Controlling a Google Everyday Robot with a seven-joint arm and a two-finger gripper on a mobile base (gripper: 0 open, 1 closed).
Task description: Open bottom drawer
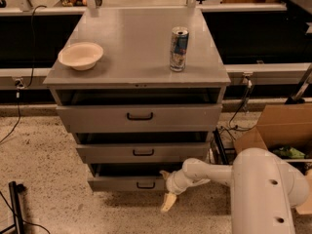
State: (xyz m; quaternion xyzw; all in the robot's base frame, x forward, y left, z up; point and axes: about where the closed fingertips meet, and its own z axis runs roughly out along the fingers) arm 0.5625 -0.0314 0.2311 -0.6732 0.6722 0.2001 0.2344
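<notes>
Bottom drawer (pixel 117 183), bare speckled floor (pixel 44 169) before and left of it, gripper (pixel 167 201) and white arm (pixel 209 172) crowding its right end, cables (pixel 223 139) and cardboard box (pixel 287 123) further right, black stand (pixel 17 211) far left.

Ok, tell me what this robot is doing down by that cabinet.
The robot's arm reaches low to the grey cabinet, with its gripper at the right-hand end of the bottom drawer, just past the black handle. That drawer stands only slightly out. A bowl and a can sit on top.
</notes>
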